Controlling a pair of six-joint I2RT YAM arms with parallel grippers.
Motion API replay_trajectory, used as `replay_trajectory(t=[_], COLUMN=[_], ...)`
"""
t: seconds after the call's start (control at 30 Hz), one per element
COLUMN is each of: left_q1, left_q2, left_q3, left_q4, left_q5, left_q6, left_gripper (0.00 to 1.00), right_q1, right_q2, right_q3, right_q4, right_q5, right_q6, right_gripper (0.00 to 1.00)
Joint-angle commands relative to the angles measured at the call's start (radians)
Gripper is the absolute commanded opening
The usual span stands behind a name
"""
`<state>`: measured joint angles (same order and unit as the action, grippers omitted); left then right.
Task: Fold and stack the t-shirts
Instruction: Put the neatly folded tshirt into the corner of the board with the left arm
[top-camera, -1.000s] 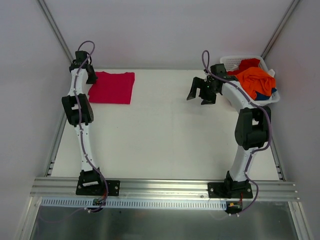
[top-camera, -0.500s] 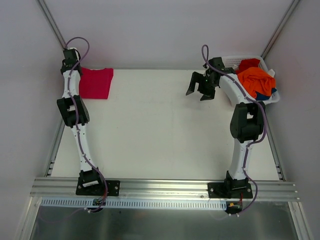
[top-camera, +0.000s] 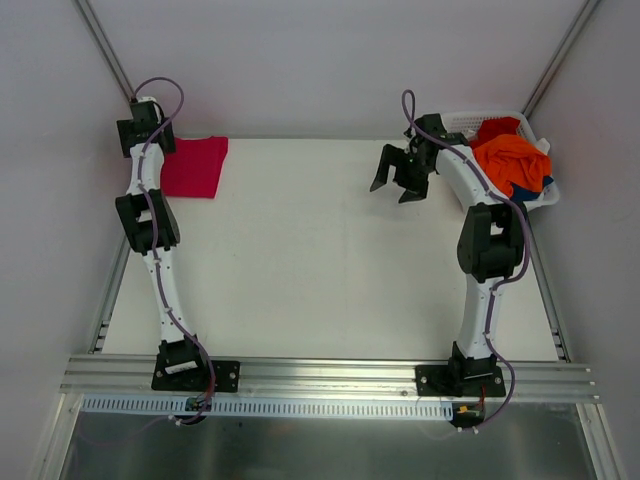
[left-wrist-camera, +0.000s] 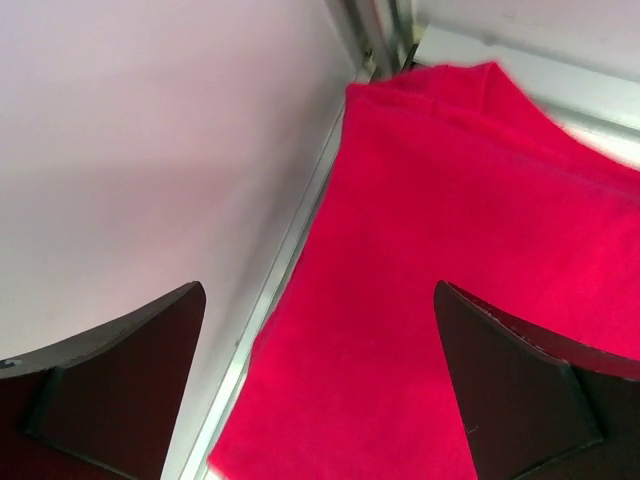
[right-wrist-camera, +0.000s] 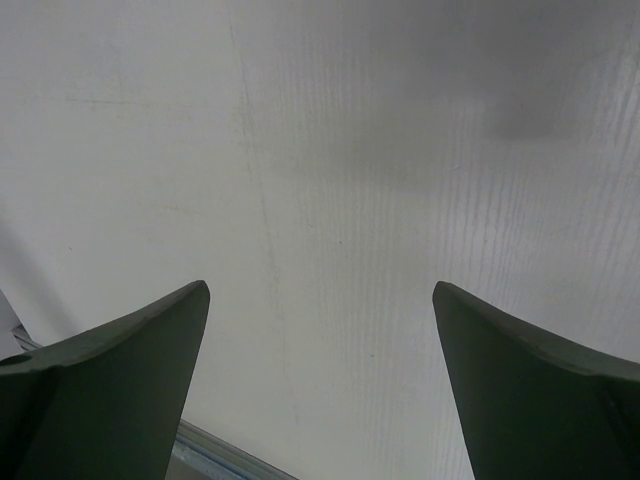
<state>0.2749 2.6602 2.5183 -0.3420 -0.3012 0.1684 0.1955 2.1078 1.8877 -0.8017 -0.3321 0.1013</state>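
A folded magenta-pink t-shirt (top-camera: 196, 165) lies at the table's far left corner; it fills the left wrist view (left-wrist-camera: 460, 300). My left gripper (top-camera: 145, 128) hovers over its left edge by the wall, open and empty (left-wrist-camera: 318, 300). An orange t-shirt (top-camera: 512, 160) lies on top of a red one (top-camera: 495, 128) and a blue one (top-camera: 540, 186) in the white basket (top-camera: 460, 122) at the far right. My right gripper (top-camera: 395, 178) is open and empty above bare table, left of the basket (right-wrist-camera: 320, 295).
The white table (top-camera: 320, 250) is bounded by metal rails (top-camera: 330, 372) at the near edge and left side (left-wrist-camera: 270, 290). Enclosure walls stand close behind and beside the pink shirt. The basket sits against the right wall.
The pink shirt was dragged left into the far left corner a second ago. Since then my left gripper has let go and lifted. My right gripper shifted slightly left.
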Motion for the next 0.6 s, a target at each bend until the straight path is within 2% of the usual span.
replay_trajectory(t=[0.0,0.13,0.2,0.23,0.27,0.3,0.37,0.47,0.57], left_q1=[0.000,-0.019,-0.037,-0.037,-0.039,-0.043,-0.077,-0.091,-0.091], left_q2=[-0.204,-0.412,-0.541,-0.571,-0.588,-0.598,-0.615,-0.643,-0.689], left_q3=[-0.089,-0.283,-0.425,-0.464,-0.493,-0.534,-0.549,-0.604,-0.622], left_q4=[0.029,0.018,0.009,0.009,0.008,0.005,-0.049,-0.063,-0.083], left_q5=[-0.052,0.077,0.149,0.286,0.348,0.393,0.400,0.388,0.412], left_q6=[-0.033,-0.156,-0.286,-0.337,-0.433,-0.461,-0.483,-0.501,-0.521], left_gripper=[0.99,0.99,0.99,0.99,0.99,0.99,0.99,0.99,0.99], right_q1=[0.013,0.013,0.016,0.018,0.019,0.021,0.027,0.028,0.028], right_q2=[-0.021,-0.068,-0.097,-0.129,-0.143,-0.160,-0.196,-0.229,-0.242], right_q3=[0.082,0.088,0.051,0.004,-0.022,-0.050,-0.120,-0.174,-0.193], right_q4=[-0.019,0.036,0.113,0.143,0.220,0.264,0.379,0.455,0.455], right_q5=[-0.041,-0.065,-0.074,-0.094,-0.111,-0.129,-0.160,-0.189,-0.196], right_q6=[0.012,0.002,0.001,0.000,0.009,0.017,0.032,0.046,0.038], right_gripper=[0.99,1.00,0.99,0.99,1.00,0.99,0.99,0.99,0.99])
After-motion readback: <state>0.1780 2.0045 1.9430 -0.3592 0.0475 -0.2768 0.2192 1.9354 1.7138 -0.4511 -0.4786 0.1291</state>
